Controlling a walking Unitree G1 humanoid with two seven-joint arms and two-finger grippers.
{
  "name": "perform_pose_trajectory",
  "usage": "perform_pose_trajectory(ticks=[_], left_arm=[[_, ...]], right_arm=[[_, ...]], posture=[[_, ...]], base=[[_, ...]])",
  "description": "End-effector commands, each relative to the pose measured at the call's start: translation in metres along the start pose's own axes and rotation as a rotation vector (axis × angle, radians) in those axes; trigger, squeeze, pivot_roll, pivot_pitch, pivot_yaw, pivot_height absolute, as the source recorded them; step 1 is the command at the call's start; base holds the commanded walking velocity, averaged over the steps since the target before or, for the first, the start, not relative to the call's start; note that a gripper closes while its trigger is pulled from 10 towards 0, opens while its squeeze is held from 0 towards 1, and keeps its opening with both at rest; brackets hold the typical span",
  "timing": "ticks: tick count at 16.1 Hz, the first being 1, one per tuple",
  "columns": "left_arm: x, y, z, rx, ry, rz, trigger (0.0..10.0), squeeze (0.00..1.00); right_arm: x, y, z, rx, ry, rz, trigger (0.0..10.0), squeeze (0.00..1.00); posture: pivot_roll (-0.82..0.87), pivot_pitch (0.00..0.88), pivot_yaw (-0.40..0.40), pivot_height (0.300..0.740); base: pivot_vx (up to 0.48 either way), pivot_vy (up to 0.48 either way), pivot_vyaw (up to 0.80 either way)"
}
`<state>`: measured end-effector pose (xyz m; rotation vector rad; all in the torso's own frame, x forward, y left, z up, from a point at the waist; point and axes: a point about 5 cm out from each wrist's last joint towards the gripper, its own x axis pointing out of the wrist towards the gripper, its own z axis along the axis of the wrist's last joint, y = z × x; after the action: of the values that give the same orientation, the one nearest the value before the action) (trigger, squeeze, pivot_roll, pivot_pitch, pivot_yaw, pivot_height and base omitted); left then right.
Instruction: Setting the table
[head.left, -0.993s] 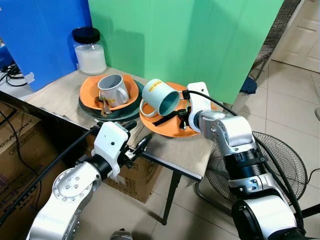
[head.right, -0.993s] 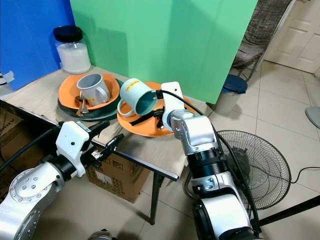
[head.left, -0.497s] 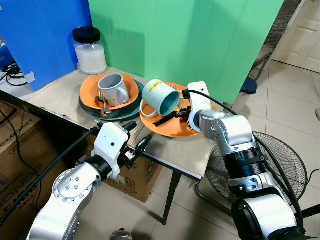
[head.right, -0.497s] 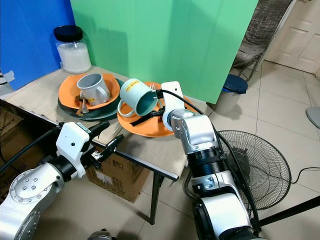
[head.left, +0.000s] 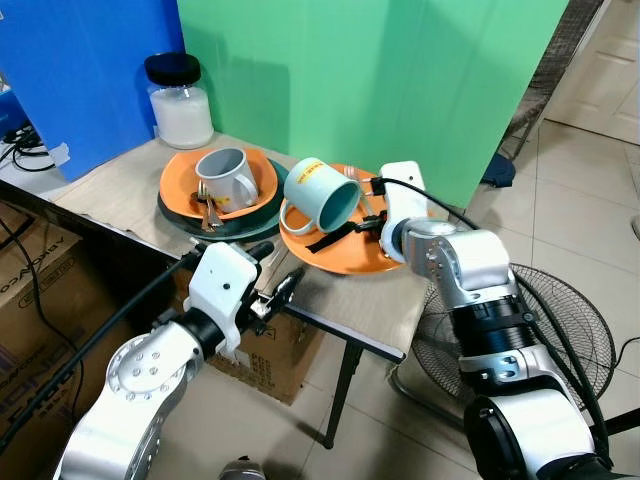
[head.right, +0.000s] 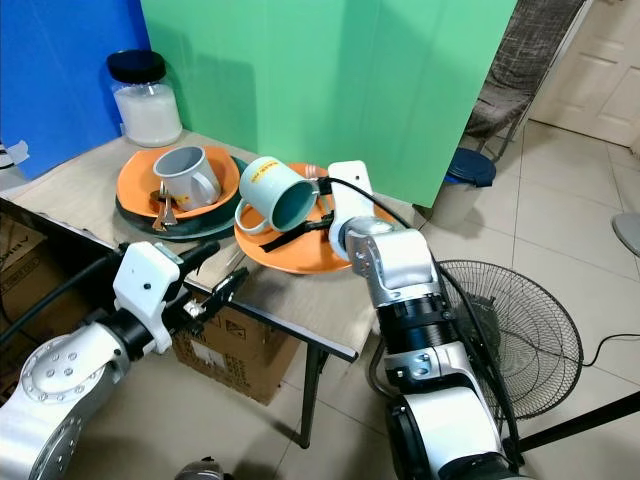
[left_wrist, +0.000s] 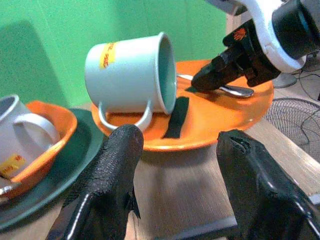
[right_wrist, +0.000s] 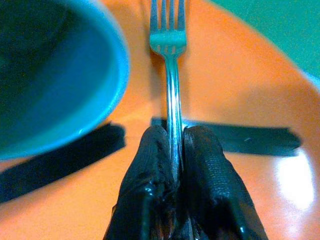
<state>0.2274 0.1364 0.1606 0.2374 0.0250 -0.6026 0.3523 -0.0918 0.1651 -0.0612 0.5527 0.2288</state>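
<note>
Now our right gripper pinches the fork over the orange plate at frame centre, beside the tipped teal mug; next we'd likely lift it clear.

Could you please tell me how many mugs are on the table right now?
2: a grey mug upright in the orange bowl, and a teal mug lying tipped on the orange plate.

Right gripper pinching fork handle over orange plate; teal mug at 10 o'clock; tines toward 12.
</note>
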Motion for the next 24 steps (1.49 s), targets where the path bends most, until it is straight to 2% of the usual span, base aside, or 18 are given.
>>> perform_pose_trajectory(ticks=[1, 3, 4, 6, 7, 8, 10, 12, 13, 14, 15, 18, 20, 22, 24], left_arm=[[0.002, -0.002, 0.000, -0.001, -0.004, -0.013, 10.0, 0.00], [0.002, -0.002, 0.000, -0.001, -0.006, -0.013, 10.0, 0.00], [0.003, -0.003, 0.000, -0.001, -0.011, -0.015, 10.0, 0.00], [0.004, -0.003, 0.001, -0.001, -0.021, -0.010, 10.0, 0.00], [0.007, -0.003, 0.003, -0.002, -0.039, 0.005, 10.0, 0.00], [0.010, -0.003, 0.006, -0.003, -0.057, 0.024, 10.0, 0.00], [0.013, -0.003, 0.009, -0.005, -0.081, 0.055, 10.0, 0.00], [0.016, -0.001, 0.012, -0.005, -0.104, 0.109, 10.0, 0.00], [0.016, -0.001, 0.015, -0.012, -0.128, 0.150, 10.0, 0.00], [0.016, -0.001, 0.015, -0.013, -0.131, 0.164, 10.0, 0.00], [0.015, -0.001, 0.016, -0.024, -0.140, 0.216, 10.0, 0.00], [0.019, -0.010, 0.012, -0.002, -0.123, 0.224, 10.0, 0.00], [0.020, -0.008, 0.011, 0.011, -0.116, 0.237, 10.0, 0.00], [0.020, -0.004, 0.010, 0.018, -0.116, 0.256, 10.0, 0.00], [0.020, -0.004, 0.010, -0.007, -0.118, 0.261, 10.0, 0.00]], right_arm=[[-0.006, -0.011, 0.009, 0.023, -0.061, -0.035, 0.0, 0.00], [-0.010, -0.016, 0.015, 0.050, -0.133, -0.034, 0.0, 0.00], [-0.022, -0.021, 0.028, 0.059, -0.322, 0.015, 0.0, 0.00], [-0.035, -0.021, 0.031, 0.062, -0.414, 0.062, 0.0, 0.00], [-0.051, -0.023, 0.030, 0.062, -0.520, 0.099, 0.0, 0.00], [-0.066, -0.025, 0.027, 0.086, -0.602, 0.119, 0.0, 0.00], [-0.084, -0.031, 0.014, 0.153, -0.696, 0.098, 0.0, 0.00], [-0.093, -0.040, -0.006, 0.175, -0.711, 0.035, 0.0, 0.00], [-0.097, -0.046, -0.019, 0.135, -0.688, -0.037, 6.7, 0.00], [-0.099, -0.048, -0.023, 0.115, -0.680, -0.069, 6.7, 0.00], [-0.102, -0.055, -0.035, 0.117, -0.654, -0.126, 10.0, 0.00], [-0.103, -0.053, -0.054, 0.100, -0.608, -0.178, 10.0, 0.00], [-0.101, -0.051, -0.055, 0.107, -0.600, -0.192, 10.0, 0.00], [-0.096, -0.059, -0.053, 0.126, -0.588, -0.262, 10.0, 0.00], [-0.098, -0.060, -0.051, 0.133, -0.595, -0.284, 10.0, 0.00]], posture=[[0.27, 0.000, -0.067, 0.727], [0.27, 0.000, -0.066, 0.727], [0.25, 0.000, -0.059, 0.727], [0.25, 0.000, -0.051, 0.727], [0.24, 0.000, -0.040, 0.727], [0.23, 0.000, -0.037, 0.727], [0.22, 0.000, -0.025, 0.727], [0.21, 0.000, -0.023, 0.727], [0.21, 0.000, -0.035, 0.727], [0.21, 0.000, -0.040, 0.727], [0.21, 0.000, -0.037, 0.727], [0.19, 0.000, -0.030, 0.727], [0.19, 0.000, -0.033, 0.727], [0.19, 0.000, -0.033, 0.727], [0.19, 0.000, -0.025, 0.727]], base=[[0.000, 0.000, 0.00], [0.000, 0.000, 0.00], [0.000, 0.000, 0.00], [0.000, 0.000, 0.00], [0.000, 0.000, 0.00], [0.000, 0.000, 0.00], [0.000, 0.000, 0.00], [0.000, 0.000, 0.00], [0.000, 0.000, 0.00], [0.000, 0.000, 0.00], [0.000, 0.000, 0.00], [0.000, 0.000, -0.27], [0.000, 0.000, -0.80], [0.000, 0.000, -0.80], [0.000, 0.000, -0.80]])
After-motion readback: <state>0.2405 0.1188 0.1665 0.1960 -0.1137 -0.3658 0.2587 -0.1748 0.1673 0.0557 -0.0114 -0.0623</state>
